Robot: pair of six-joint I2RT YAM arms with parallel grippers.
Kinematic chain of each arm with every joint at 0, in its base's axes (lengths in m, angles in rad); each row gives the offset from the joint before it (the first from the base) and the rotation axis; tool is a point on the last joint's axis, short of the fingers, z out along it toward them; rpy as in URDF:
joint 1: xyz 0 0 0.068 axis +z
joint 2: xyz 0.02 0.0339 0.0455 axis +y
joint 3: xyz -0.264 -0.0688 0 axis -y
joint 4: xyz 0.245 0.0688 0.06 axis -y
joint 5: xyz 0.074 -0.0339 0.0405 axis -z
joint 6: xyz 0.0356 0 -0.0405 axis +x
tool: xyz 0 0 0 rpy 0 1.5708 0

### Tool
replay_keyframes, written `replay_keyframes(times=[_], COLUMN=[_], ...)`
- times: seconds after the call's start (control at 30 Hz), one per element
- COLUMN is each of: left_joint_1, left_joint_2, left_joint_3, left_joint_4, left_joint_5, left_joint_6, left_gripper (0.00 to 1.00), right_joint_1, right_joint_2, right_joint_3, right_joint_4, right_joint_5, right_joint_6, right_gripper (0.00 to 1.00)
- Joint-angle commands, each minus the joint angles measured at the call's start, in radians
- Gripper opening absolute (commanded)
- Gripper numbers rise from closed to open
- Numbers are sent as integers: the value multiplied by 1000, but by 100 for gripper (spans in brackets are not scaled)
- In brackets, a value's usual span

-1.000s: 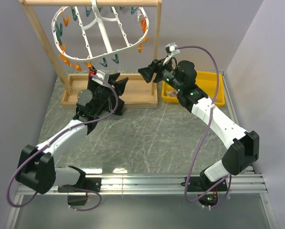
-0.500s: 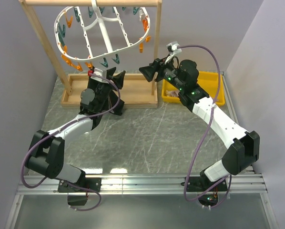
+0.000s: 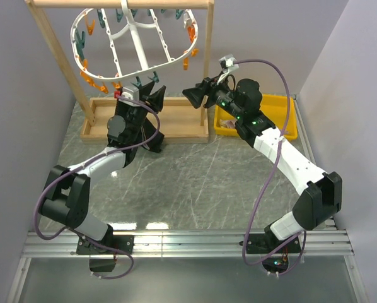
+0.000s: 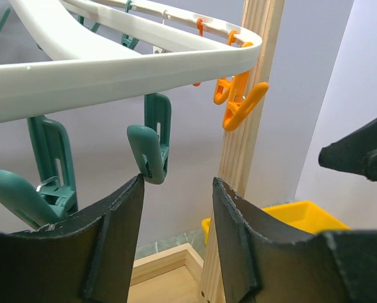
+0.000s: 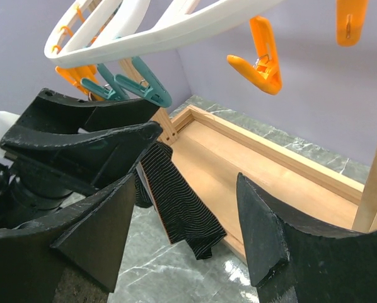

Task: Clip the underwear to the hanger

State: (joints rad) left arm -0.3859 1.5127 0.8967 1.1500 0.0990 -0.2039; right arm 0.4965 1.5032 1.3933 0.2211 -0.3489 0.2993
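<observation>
The white oval hanger [image 3: 160, 64] hangs from the wooden frame, with teal and orange pegs along its rim. My left gripper [image 3: 152, 93] points up under that rim and is open. In the left wrist view a teal peg [image 4: 150, 148] hangs just above the left fingertip, with nothing between the jaws [image 4: 176, 183]. The black striped underwear [image 5: 182, 208] droops below the left gripper [image 5: 156, 118] over the wooden base's edge. Its top end is hidden, so I cannot tell what holds it. My right gripper [image 3: 193, 93] is open and empty, facing the left one from the right [image 5: 188, 183].
The wooden frame's right post [image 4: 251, 126] stands close to the right of the left fingers, and its base tray [image 3: 176, 126] lies beneath. A yellow bin [image 3: 283, 107] with a pinkish cloth [image 3: 226, 120] sits behind the right arm. Orange pegs [image 5: 261, 60] dangle above the right gripper.
The left arm has shifted only slightly, keeping its gripper just under the teal pegs. The hanger has swung slightly. The right arm has barely moved.
</observation>
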Motion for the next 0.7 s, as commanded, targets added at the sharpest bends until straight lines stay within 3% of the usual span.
replay_keyframes(times=[0.0, 0.3, 0.67], left_joint_1=[7, 27, 38], left_joint_2=[26, 95, 41], left_joint_3=[54, 131, 116], left_joint_4=[73, 62, 59], left_joint_5=[-8, -30, 86], left_joint_6=[-8, -32, -46], left_gripper=[53, 55, 13], right_joint_1=[-12, -21, -13], right_joint_2=[-5, 6, 49], right_joint_3=[36, 36, 93], right_joint_4=[47, 61, 86], right_joint_5=[-13, -35, -76], right_joint_6=[6, 21, 37], right_gripper=[72, 72, 67])
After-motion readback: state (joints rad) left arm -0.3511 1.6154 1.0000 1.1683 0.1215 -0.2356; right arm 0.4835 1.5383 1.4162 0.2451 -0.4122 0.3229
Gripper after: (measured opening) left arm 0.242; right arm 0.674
